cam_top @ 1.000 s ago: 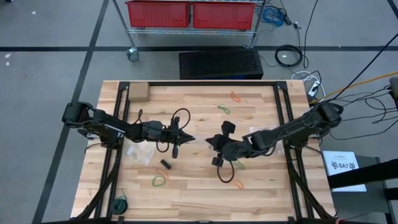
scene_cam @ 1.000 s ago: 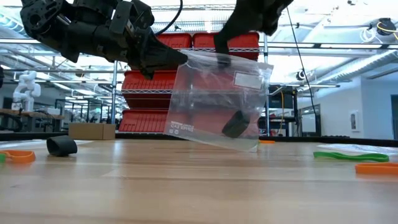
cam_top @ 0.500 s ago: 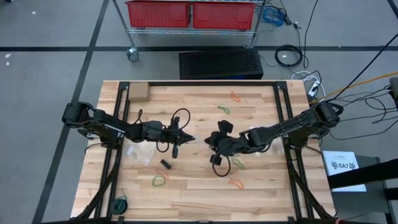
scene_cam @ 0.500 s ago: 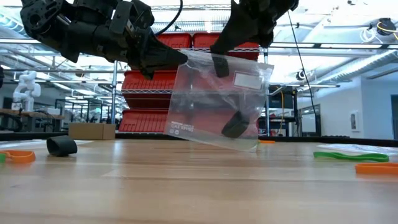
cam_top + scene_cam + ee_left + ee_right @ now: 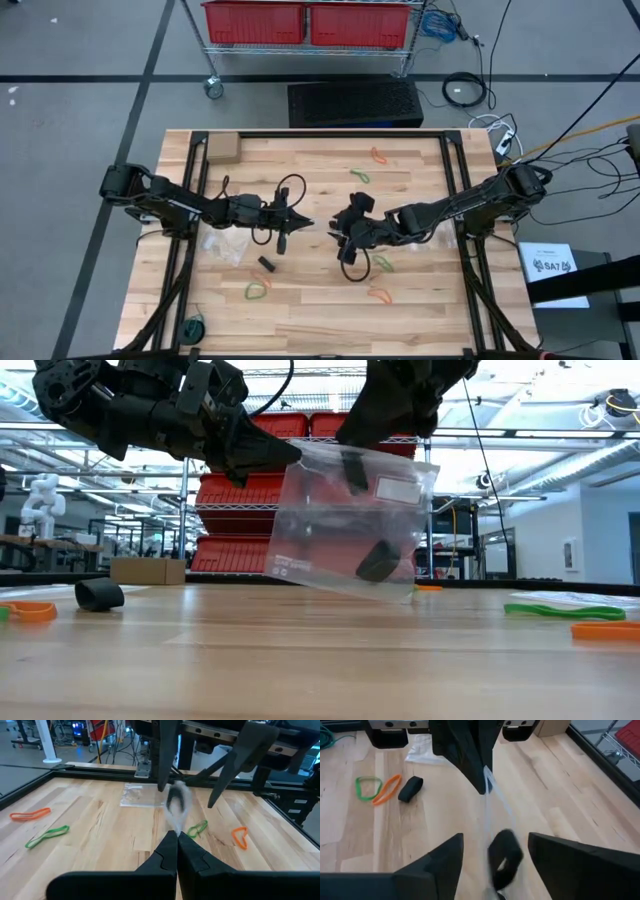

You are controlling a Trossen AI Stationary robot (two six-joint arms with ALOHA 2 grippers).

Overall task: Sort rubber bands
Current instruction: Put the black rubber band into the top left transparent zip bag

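- Two grippers meet over the middle of the table [image 5: 300,320]: the left gripper [image 5: 303,223] has its fingers pressed together on the top corner of a clear zip bag [image 5: 345,525], which is held hanging above the wood.
- One black band [image 5: 378,560] is seen low inside the bag, below the left gripper's pinch, lying tilted with its long axis slanting up toward the bag's far side.
- The right gripper [image 5: 492,847] is spread wide at the bag's mouth, one finger on each side of the plastic, with a black band [image 5: 504,857] seen between the fingers in the right wrist view; whether it is touched by them cannot be told.
- Another black band [image 5: 410,789] lies flat on the table on the near side of the left gripper, its long axis slanted, just beside a green band [image 5: 367,788] and an orange band [image 5: 387,788] that overlap.
- A green band [image 5: 198,827] and an orange band [image 5: 240,837] lie flat beneath the right gripper's side, near each other but apart.
- Open wood is left below the hanging bag and toward the near table edge.
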